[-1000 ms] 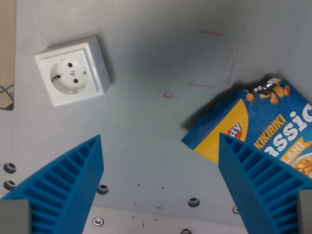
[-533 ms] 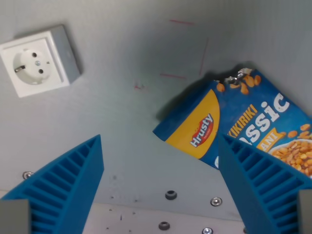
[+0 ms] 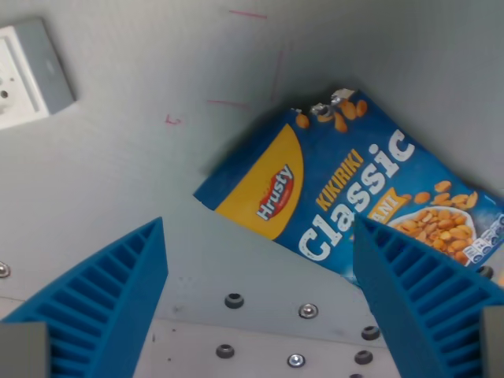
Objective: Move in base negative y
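My gripper (image 3: 260, 303) is open and empty; its two blue ribbed fingers (image 3: 110, 299) stand at the bottom left and bottom right of the wrist view, above a grey table (image 3: 142, 165). A blue and yellow Hrusty Kikiriki Classic peanut bag (image 3: 346, 197) lies flat on the table, between and beyond the fingers toward the wrist view's right. Its lower right corner is hidden behind the right finger. A white wall socket (image 3: 27, 75) sits at the view's upper left edge, partly cut off.
Thin red pen marks (image 3: 236, 59) are drawn on the table beyond the bag. A row of screws and holes (image 3: 268, 307) runs along the table's near edge, where a lighter strip (image 3: 197, 354) begins.
The whole scene has shifted toward the wrist view's left and slightly up, so the camera has moved. The socket has slid nearly out of view and more of the bag shows.
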`<state>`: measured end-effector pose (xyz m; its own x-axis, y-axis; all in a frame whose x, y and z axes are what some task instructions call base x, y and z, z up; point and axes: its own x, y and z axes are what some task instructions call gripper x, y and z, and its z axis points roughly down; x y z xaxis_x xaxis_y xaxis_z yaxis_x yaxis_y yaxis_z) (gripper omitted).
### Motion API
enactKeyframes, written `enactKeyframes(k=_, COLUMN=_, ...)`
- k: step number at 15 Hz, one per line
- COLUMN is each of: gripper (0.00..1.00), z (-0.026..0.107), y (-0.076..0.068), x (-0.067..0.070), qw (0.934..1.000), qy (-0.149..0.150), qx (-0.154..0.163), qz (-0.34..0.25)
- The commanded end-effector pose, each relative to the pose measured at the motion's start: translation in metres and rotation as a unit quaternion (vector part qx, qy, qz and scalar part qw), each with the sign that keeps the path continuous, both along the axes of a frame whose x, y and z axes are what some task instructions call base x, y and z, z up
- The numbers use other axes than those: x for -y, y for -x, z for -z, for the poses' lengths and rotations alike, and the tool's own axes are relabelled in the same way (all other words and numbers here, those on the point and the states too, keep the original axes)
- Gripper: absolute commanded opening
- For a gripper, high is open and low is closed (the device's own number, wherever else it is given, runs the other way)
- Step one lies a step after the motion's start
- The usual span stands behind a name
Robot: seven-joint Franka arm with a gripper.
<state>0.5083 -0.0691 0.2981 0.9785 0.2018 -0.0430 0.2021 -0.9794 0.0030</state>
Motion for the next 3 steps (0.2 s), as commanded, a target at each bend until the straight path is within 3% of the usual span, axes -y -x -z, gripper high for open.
enactKeyframes(k=1, gripper=1.0, z=-0.004, y=0.011, x=0.014, qw=0.9998, qy=-0.003, qx=0.017, qz=-0.01)
enactKeyframes(k=3, gripper=1.0, z=-0.004, y=0.012, x=0.024, qw=0.9998, qy=-0.003, qx=0.017, qz=-0.01)
